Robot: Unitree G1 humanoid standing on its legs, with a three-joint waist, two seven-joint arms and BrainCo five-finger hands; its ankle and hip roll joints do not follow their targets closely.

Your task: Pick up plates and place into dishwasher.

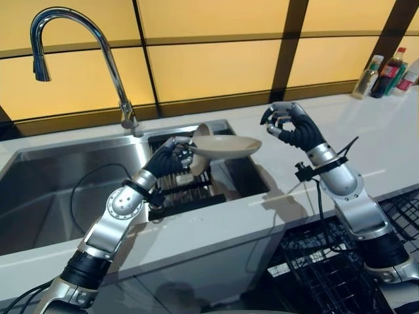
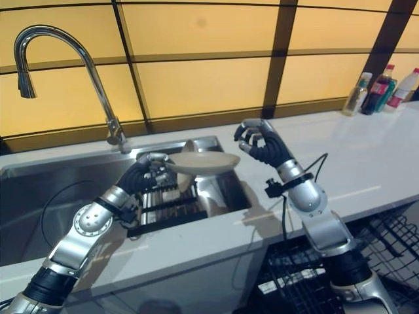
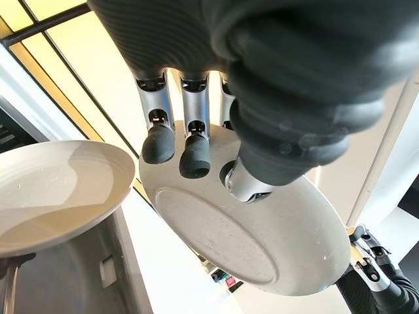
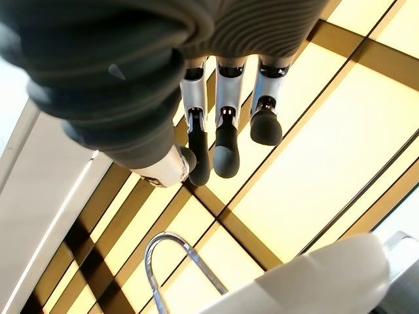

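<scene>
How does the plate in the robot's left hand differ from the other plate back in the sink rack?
The held plate lies nearly flat, pinched at its rim by the left hand; the second plate stands on edge in the rack, touched by no hand. The held plate hangs over the sink, while the racked one sits behind and below it, partly hidden. Both look plain beige and round.
</scene>
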